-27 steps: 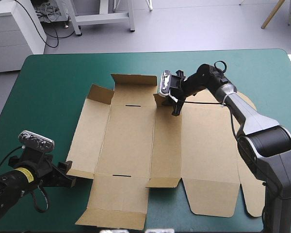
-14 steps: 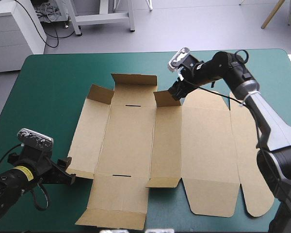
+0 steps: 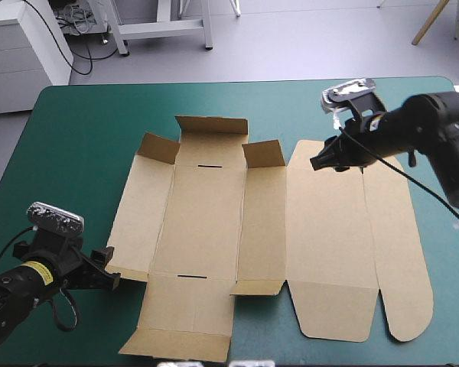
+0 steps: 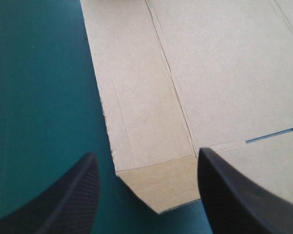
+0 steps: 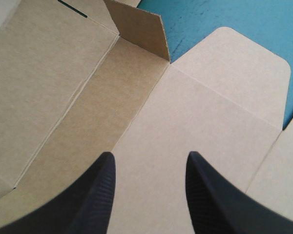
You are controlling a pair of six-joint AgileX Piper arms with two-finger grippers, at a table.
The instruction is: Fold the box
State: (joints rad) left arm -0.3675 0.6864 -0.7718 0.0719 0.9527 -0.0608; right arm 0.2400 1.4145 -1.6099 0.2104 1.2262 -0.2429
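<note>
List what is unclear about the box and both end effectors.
- High view: the right end effector covers part of the far edge of the box.
- High view: the left end effector's height is hard to judge from above.
- Left wrist view: picture edges cut off most of the box.

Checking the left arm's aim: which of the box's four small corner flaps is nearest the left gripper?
The near-left flap, just ahead of the open left gripper. The other three sit farther off on the box.
</note>
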